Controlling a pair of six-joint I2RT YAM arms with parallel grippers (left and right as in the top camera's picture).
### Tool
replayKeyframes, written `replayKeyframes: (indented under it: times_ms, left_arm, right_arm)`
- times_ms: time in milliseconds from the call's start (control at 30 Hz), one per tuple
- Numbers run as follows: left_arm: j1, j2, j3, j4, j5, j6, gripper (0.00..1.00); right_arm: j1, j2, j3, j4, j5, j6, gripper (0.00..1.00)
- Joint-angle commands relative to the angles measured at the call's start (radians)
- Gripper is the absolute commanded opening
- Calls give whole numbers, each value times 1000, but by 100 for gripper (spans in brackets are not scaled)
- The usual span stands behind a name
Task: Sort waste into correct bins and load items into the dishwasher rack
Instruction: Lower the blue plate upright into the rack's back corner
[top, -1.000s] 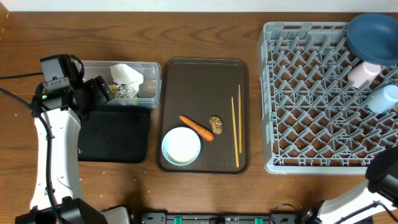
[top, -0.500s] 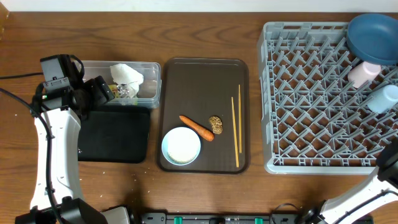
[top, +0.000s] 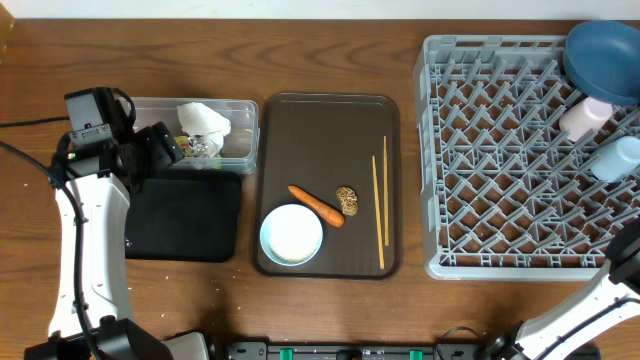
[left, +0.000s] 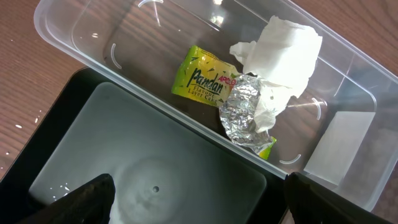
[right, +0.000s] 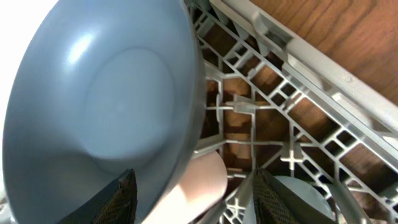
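The dark-blue bowl (right: 106, 106) is tilting above the pink cup (top: 583, 118) in the upper-right corner of the dishwasher rack (top: 500, 150); the right gripper (right: 194, 190), wide and empty beside it, is risking toppling it; the left gripper (left: 199, 193) is gaping empty.

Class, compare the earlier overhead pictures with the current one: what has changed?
The blue bowl shifted slightly right in the rack, and the right arm drew toward the right edge. Left arm, carrot, chopsticks and white bowl stayed put.
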Motion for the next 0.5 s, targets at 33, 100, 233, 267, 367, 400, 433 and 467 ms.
replayKeyframes:
  times_ms: [33,100,233,267,367,400,433,467]
  left_arm:
    - [3,-7,5,-3,-8,5,88]
    - [3,-7,5,-3,-8,5,88]
    - [3,-7,5,-3,-8,5,88]
    - [3,-7,5,-3,-8,5,88]
    - [3,-7,5,-3,-8,5,88]
    - [3,-7,5,-3,-8,5,88]
    - [3,-7,5,-3,-8,5,88]
    - [3,-7,5,-3,-8,5,88]
  right_arm:
    - [16,11,-1,27,-15,52,53]
    - [23,14,-1,45,-14,66,53]
    - [36,20,-1,63,-1,76,52]
    - [37,22,-1,63,10,84,52]
    - [45,37,-1,66,21,110,52]
    - [48,45,-1,67,23,121,51]
    - [49,53,-1,67,25,129,50]
    - [50,61,-1,67,31,136,49]
